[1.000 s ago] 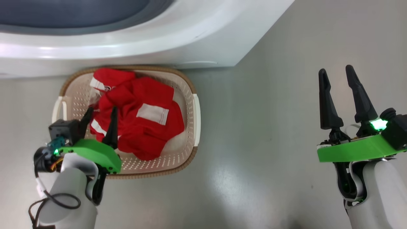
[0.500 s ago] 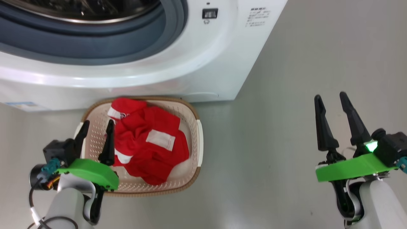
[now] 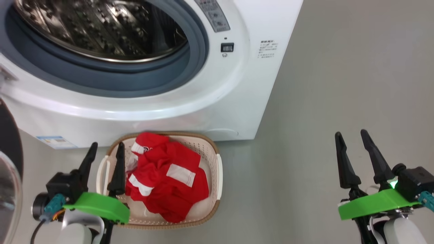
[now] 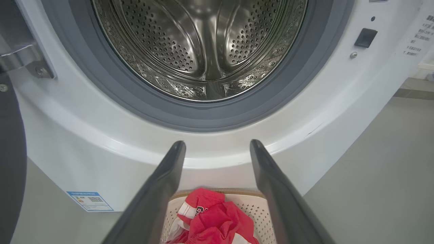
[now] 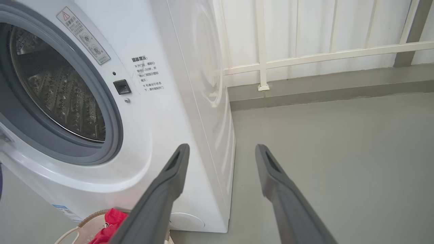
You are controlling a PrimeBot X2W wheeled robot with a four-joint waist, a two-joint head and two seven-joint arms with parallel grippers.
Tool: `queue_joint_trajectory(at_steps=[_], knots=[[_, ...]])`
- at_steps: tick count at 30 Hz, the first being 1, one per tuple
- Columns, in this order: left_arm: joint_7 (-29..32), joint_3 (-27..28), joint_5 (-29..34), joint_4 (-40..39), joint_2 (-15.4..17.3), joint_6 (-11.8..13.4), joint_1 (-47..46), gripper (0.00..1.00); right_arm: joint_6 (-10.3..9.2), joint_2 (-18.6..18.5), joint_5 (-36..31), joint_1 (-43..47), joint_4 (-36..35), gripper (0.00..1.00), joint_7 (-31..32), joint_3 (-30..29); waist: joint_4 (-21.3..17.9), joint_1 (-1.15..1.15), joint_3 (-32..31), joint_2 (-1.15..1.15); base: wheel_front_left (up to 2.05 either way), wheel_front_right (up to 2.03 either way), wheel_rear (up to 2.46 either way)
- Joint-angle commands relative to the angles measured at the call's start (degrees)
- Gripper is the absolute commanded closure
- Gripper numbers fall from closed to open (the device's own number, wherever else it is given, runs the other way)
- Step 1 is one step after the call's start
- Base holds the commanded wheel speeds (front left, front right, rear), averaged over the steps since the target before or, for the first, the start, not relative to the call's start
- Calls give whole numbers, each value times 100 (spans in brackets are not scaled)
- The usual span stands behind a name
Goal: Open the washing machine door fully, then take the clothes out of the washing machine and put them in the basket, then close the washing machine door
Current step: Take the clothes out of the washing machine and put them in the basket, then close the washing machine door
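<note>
Lying heaped in the basket, lower centre, are the clothes; left gripper and right gripper are hovering, fingers spread, at the lower corners.

clothes in basket before washing machine

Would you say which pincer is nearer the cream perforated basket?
Left. The left pincer hovers at the left rim of the cream perforated basket; the right pincer is far to its right.
</note>
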Motion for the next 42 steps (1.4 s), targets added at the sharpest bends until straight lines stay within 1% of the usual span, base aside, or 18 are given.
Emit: queue_joint_trajectory(at_steps=[1,9,15,23,29,42], knots=[[-29,196,88,-215,153,-32,108,0,43,-7,-68,67,-115,0,-36,88,54,0,-242,0,0,0,0],[-29,205,147,-823,135,-32,567,0,43,-7,-55,392,-117,0,-36,29,116,0,-566,0,0,0,0],[-29,357,204,-1298,103,-32,1055,0,43,-7,-60,639,-120,0,-36,-1,115,0,-763,0,0,0,0],[-29,583,217,-1723,-20,-32,1562,0,43,-7,-74,828,-161,0,-36,-81,127,0,-853,0,0,0,0],[-29,620,263,-1871,-86,-32,1695,0,43,-7,-68,879,-175,0,-36,-123,148,0,-847,0,0,0,0],[-29,687,250,-1932,-135,-32,1693,0,43,-7,-64,859,-185,0,-36,-127,134,0,-840,0,0,0,0]])
